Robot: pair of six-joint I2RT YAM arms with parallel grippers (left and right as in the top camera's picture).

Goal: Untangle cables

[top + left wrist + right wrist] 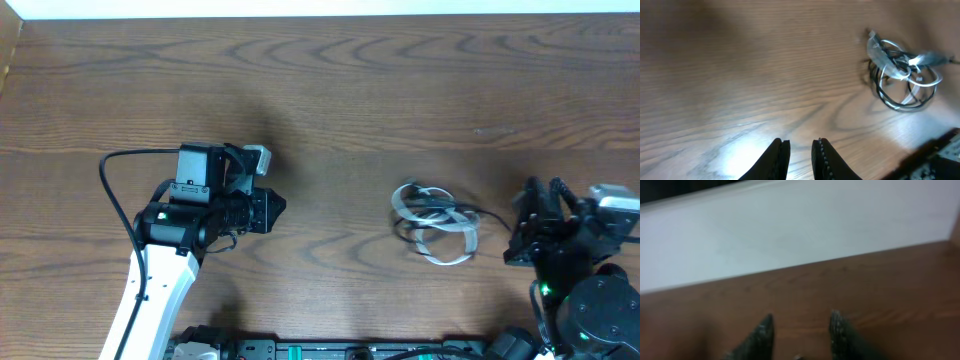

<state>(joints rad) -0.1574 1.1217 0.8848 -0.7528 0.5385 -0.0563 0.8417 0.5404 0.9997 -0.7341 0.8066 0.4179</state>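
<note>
The cables (435, 222) lie in one tangled bundle of white and black loops on the wooden table, right of centre in the overhead view. They also show in the left wrist view (901, 75) at the upper right. My left gripper (272, 208) is far to the left of the bundle, its jaws (801, 150) open and empty above bare wood. My right gripper (535, 205) is just right of the bundle, apart from it, its jaws (801, 322) open and empty, pointing towards the table's far edge.
A white wall (790, 230) runs behind the table's far edge. A black rail (330, 350) with fittings lies along the near edge. The left arm's thick black lead (115, 195) loops at the left.
</note>
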